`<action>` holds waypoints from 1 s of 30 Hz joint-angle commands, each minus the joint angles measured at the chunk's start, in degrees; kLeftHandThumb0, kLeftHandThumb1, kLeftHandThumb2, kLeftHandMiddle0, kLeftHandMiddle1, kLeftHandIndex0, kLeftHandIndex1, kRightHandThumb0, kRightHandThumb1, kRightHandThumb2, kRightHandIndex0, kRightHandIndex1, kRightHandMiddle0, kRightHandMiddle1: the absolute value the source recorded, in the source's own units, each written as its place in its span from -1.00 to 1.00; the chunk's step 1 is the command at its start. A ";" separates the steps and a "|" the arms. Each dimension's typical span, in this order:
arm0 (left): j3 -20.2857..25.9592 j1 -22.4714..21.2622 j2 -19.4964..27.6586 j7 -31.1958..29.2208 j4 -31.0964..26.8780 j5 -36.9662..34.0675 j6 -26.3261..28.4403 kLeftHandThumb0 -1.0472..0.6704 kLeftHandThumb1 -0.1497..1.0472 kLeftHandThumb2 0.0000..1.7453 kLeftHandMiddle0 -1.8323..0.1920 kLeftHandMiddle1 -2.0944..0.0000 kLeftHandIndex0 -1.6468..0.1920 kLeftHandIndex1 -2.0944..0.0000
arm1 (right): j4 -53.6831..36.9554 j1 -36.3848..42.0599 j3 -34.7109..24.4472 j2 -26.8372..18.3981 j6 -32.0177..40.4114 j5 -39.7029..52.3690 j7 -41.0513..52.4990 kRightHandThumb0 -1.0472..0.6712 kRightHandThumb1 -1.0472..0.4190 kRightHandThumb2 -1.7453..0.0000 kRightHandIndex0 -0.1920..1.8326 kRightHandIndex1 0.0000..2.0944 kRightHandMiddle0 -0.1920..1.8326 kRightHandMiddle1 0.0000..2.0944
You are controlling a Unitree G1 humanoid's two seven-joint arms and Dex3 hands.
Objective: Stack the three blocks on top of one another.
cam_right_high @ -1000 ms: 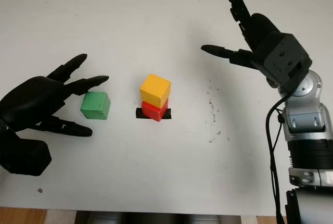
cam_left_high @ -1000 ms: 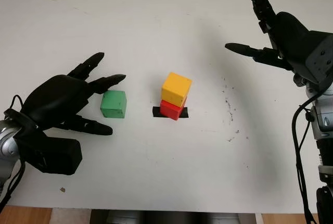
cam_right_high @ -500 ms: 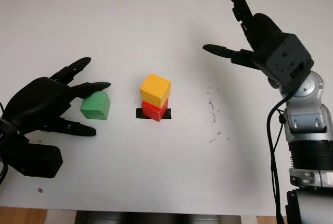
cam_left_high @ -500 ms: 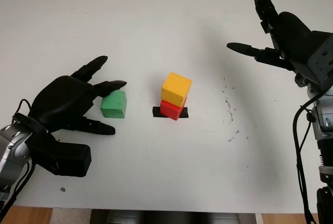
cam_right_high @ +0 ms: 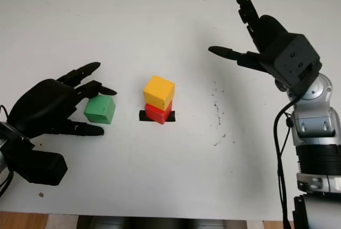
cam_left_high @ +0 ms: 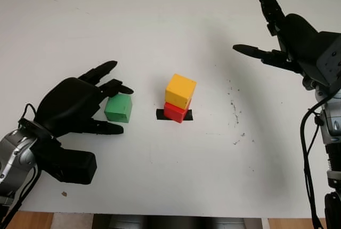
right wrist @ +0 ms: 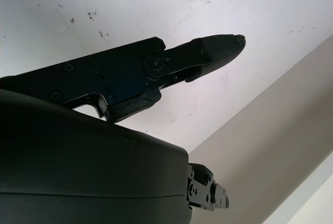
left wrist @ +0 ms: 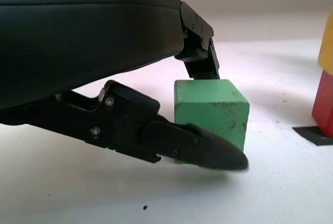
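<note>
A green block [cam_left_high: 118, 107] sits on the white table [cam_left_high: 160, 26], left of centre. My left hand [cam_left_high: 123, 111] reaches around it from the left. Its upper fingers [cam_left_high: 120, 87] lie by the block's far corner and the thumb [left wrist: 208, 148] runs along its near side. The block [left wrist: 210, 110] still stands on the table. To its right a yellow block [cam_left_high: 180, 91] sits skewed on a red block [cam_left_high: 176, 113], on a black tape mark [cam_left_high: 160, 114]. My right hand [cam_left_high: 246, 16] hangs open, raised at the far right.
Dark specks [cam_left_high: 234, 114] mark the table right of the stack. The table's front edge [cam_left_high: 176, 215] runs near the bottom of the head views, with a small crumb [cam_left_high: 64, 193] near the front left.
My left hand has moved right and its fingers have drawn in around the green block, which has nudged slightly right. The right hand has barely moved.
</note>
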 commanded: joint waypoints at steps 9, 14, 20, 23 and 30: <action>-0.78 -0.15 0.30 3.40 1.44 1.74 -1.46 -0.28 1.00 -0.62 0.61 0.94 0.79 -0.56 | -0.85 0.52 -0.69 -0.34 0.20 0.64 -0.16 -0.54 -1.00 0.90 -1.00 -1.00 -1.00 -1.00; -0.68 -0.38 0.84 3.86 0.67 4.02 -0.46 -0.33 1.00 -0.57 0.60 0.93 0.78 -0.61 | -0.30 0.48 -0.51 -0.25 -0.33 0.45 -0.51 -0.56 -1.00 0.90 -1.00 -1.00 -1.00 -1.00; -0.54 -0.63 1.33 4.81 -0.07 6.24 -0.10 -0.36 1.00 -0.56 0.59 0.93 0.79 -0.86 | -0.18 0.49 -0.50 -0.10 -0.81 0.68 -0.63 -0.55 -1.00 0.91 -1.00 -1.00 -1.00 -1.00; -0.03 -0.92 1.22 5.00 -0.10 4.73 -0.70 -0.35 1.00 -0.54 0.57 0.92 0.81 -0.86 | -0.06 0.44 -0.45 -0.14 -1.06 0.66 -0.62 -0.56 -1.00 0.91 -1.00 -1.00 -1.00 -1.00; 1.87 -4.83 2.01 5.08 1.16 -0.77 -3.35 -0.32 1.00 -0.50 0.53 0.90 0.82 -0.66 | 0.35 0.39 -0.25 -0.36 -2.19 -0.13 -0.76 -0.55 -1.00 0.90 -1.00 -1.00 -1.00 -1.00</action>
